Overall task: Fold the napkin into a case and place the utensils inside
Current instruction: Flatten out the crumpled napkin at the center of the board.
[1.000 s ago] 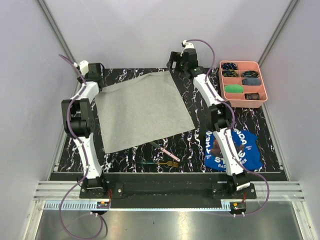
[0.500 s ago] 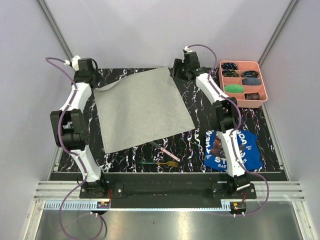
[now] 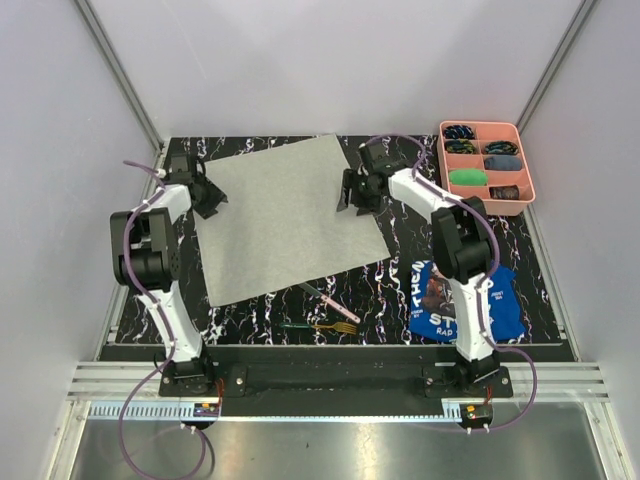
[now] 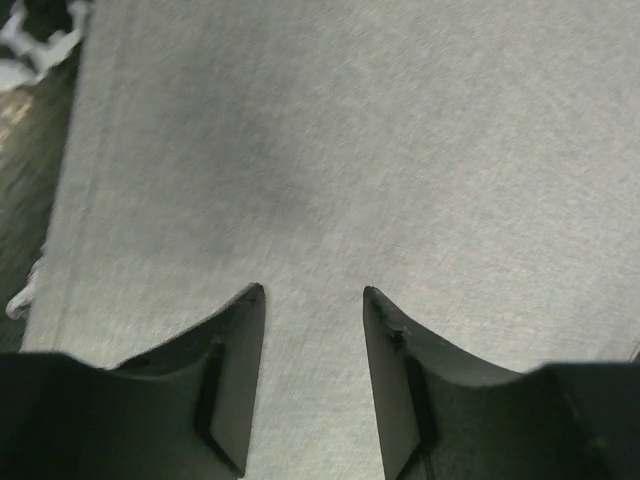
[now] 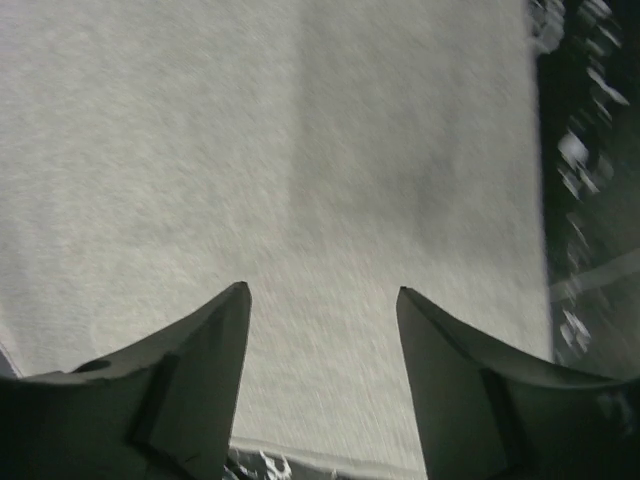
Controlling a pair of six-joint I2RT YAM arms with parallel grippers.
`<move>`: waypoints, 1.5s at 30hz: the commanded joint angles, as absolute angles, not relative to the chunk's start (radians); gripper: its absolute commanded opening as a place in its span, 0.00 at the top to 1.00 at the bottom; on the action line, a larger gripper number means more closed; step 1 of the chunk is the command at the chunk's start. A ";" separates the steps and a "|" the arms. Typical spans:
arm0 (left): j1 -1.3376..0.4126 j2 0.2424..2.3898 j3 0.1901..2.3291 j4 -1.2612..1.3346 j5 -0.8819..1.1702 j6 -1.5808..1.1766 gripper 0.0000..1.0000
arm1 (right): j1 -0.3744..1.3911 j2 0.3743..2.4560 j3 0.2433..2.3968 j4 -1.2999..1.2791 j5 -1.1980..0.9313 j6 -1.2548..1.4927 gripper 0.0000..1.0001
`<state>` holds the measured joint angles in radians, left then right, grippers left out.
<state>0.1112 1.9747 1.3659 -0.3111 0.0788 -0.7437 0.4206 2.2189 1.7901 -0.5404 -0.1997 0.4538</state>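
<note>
From above, the napkin [image 3: 290, 215] lies spread flat on the black marbled desk [image 3: 400, 250], turned askew. One corner reaches towards the far edge. The left fingers [image 3: 211, 199] sit at its left side near the far left corner of the cloth, and the right fingers [image 3: 349, 193] sit at its right side. The pink-handled knife [image 3: 335, 305] lies slanted just beside the napkin's near edge. The green-handled fork [image 3: 318, 326] lies close by, along the desk's near edge. A pink compartment tray [image 3: 487, 196] stands at the far right corner, and a blue printed cloth [image 3: 500, 305] lies near the right arm's base.

In the left wrist view, the left fingers [image 4: 235, 370] stand moderately apart over the napkin [image 4: 330, 150]. Grey cloth shows in the gap between them. Dark desk [image 4: 25, 200] shows at the left.

In the right wrist view, the right fingers [image 5: 195, 370] stand wider apart above the napkin [image 5: 250, 150]. The cloth's hem runs across the gap between them low in the view, and marbled desk [image 5: 590, 150] shows at the right.
</note>
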 commanded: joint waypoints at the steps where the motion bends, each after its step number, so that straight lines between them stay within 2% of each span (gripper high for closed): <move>1: 0.039 1.742 1.240 -0.437 -0.088 -0.851 0.46 | 0.410 1.988 1.669 -0.646 -0.016 0.492 0.25; 3: 0.005 1.599 1.160 -0.544 -0.195 -0.877 0.42 | 0.410 1.927 1.590 -0.701 0.075 0.532 0.22; 5: -0.092 1.448 1.099 -0.581 -0.245 -0.881 0.30 | 0.410 1.873 1.540 -0.719 0.101 0.529 0.23; 6: -0.118 1.395 1.028 -0.610 -0.259 -0.877 0.21 | 0.410 1.855 1.485 -0.726 0.113 0.544 0.26; 10: -0.158 1.172 0.865 -0.709 -0.253 -0.930 0.21 | 0.410 1.816 1.375 -0.719 0.117 0.566 0.47; 11: -0.161 1.096 0.841 -0.728 -0.261 -0.936 0.21 | 0.410 1.816 1.362 -0.716 0.104 0.575 0.55; 12: -0.167 1.060 0.804 -0.767 -0.273 -0.949 0.21 | 0.410 1.815 1.339 -0.700 0.095 0.587 0.55; 15: -0.181 0.951 0.753 -0.776 -0.298 -0.951 0.01 | 0.411 1.818 1.318 -0.675 0.115 0.601 0.55; 22: -0.183 0.980 0.770 -0.816 -0.247 -0.928 0.01 | 0.411 1.850 1.281 -0.654 0.133 0.604 0.53; 30: -0.181 1.061 0.769 -0.853 -0.245 -0.959 0.01 | 0.411 1.893 1.258 -0.598 0.137 0.607 0.56; 33: -0.181 1.069 0.762 -0.859 -0.255 -0.986 0.01 | 0.411 1.910 1.255 -0.595 0.143 0.609 0.66; 34: -0.181 1.083 0.770 -0.862 -0.247 -0.992 0.01 | 0.411 1.913 1.250 -0.598 0.140 0.612 0.74; 38: -0.178 1.135 0.778 -0.887 -0.264 -1.008 0.01 | 0.411 1.913 1.220 -0.578 0.141 0.624 0.82; 42: -0.140 1.175 0.766 -0.899 -0.258 -1.051 0.16 | 0.411 1.908 1.218 -0.569 0.127 0.620 0.90; 43: -0.129 1.187 0.753 -0.897 -0.244 -1.057 0.31 | 0.411 1.904 1.218 -0.566 0.127 0.618 0.91; 44: -0.115 1.193 0.749 -0.897 -0.236 -1.060 0.39 | 0.411 1.899 1.219 -0.566 0.126 0.615 0.93; 45: -0.100 1.196 0.744 -0.896 -0.230 -1.071 0.43 | 0.411 1.896 1.221 -0.565 0.126 0.612 0.96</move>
